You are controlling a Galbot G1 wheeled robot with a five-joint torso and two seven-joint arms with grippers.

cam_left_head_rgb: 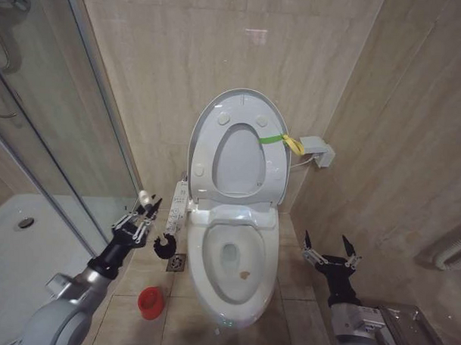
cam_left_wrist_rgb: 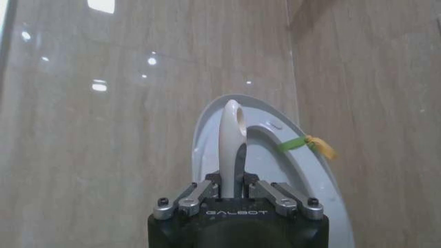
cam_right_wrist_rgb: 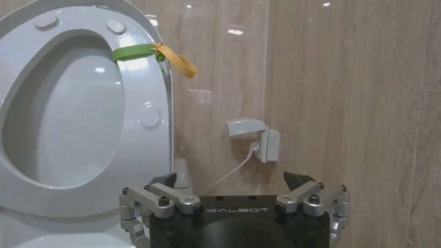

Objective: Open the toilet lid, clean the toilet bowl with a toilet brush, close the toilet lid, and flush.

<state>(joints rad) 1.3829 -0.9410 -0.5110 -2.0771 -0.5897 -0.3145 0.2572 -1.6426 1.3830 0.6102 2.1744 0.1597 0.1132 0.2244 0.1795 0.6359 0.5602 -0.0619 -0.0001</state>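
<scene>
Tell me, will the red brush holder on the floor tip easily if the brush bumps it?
Probably yes. The red cup holder looks small and stands empty, so likely light. It rests loose on smooth floor tiles, so a bump from the toilet brush may slide it.

Toilet brush [cam_left_wrist_rgb: 231, 150] head below left gripper [cam_left_wrist_rgb: 232, 192]

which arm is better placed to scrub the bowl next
Left. The left gripper is already shut on the toilet brush, bristles hanging just beside the open toilet bowl. The right gripper is open and empty on the bowl's far side.
</scene>
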